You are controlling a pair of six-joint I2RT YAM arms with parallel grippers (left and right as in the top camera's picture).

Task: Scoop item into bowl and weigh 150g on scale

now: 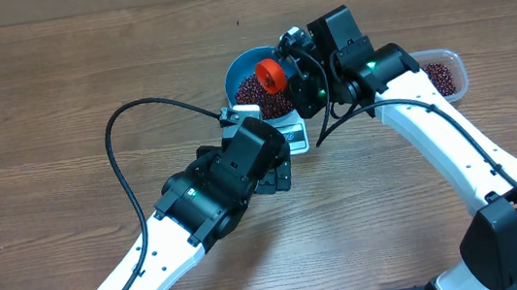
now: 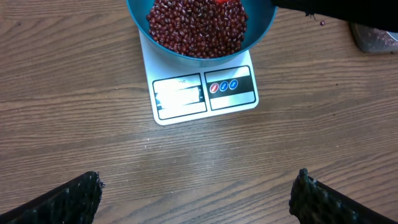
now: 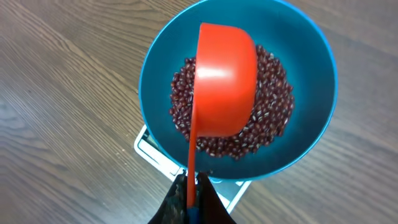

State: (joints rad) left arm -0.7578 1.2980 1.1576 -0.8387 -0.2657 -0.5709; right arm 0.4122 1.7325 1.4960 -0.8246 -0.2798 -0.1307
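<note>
Most of the scale [image 2: 205, 93] is hidden under the bowl [image 2: 256, 31] standing on it. Only its front edge shows, with a display [image 2: 179, 98] too washed out to read. Counted: one bowl, one scale with three round buttons [image 2: 222, 86], one orange-red scoop [image 3: 225, 81], and one clear tub [image 1: 446, 73] well to the side of the scale, partly covered by the right arm [image 1: 433, 135]. The beans [image 2: 196, 28] are heaped in the bowl, too many to count, and more lie in the tub. The right gripper [image 3: 191, 190] pinches the scoop's handle; the scoop is tipped on its side above the bowl. The left gripper [image 2: 196, 190] gapes wide and empty near the scale's display edge.
</note>
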